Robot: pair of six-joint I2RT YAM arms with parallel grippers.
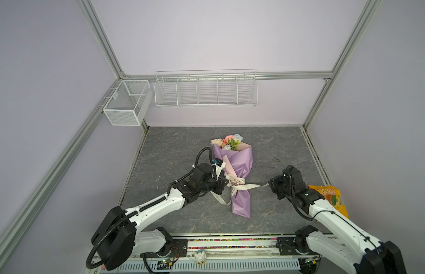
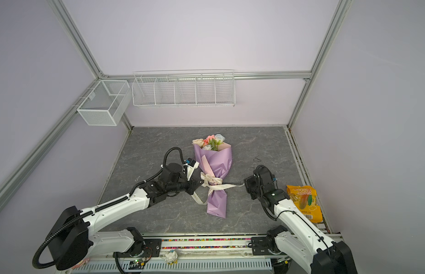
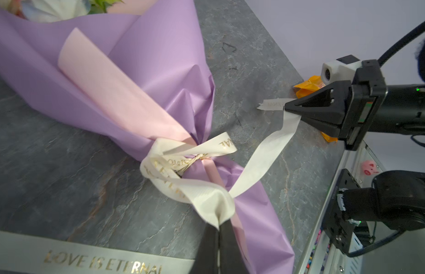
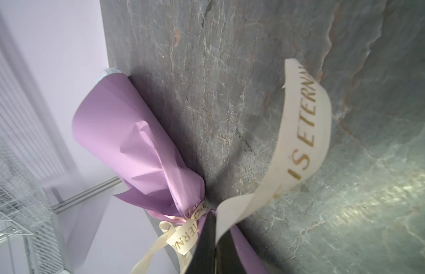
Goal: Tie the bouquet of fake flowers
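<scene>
The bouquet (image 1: 233, 166) lies flat near the middle of the grey table (image 1: 173, 147), with the flower heads toward the far wall and the paper-wrapped stem end toward the robot. A cream ribbon (image 1: 249, 186) with gold letters is wound around its narrow waist, where it looks crossed into a loose knot with a small loop (how firm the knot is, the views do not show). The left gripper (image 3: 218, 227) is at the left side of the waist, and its jaws are closed on a bunched fold of the ribbon just beside the knot. The right gripper (image 3: 286, 108) is apart from the bouquet on the right side; its jaws are pressed together on the ribbon close to the free end, and the strand runs from there to the knot with some slack. The step in hand seems to be the tightening of the knot. The next move probably calls for both arms to pull outward, in opposite directions and evenly, so that the bundle does not slide or turn on the table. The right hold is very near the ribbon's end, so it could slip out if the pull is sudden.
</scene>
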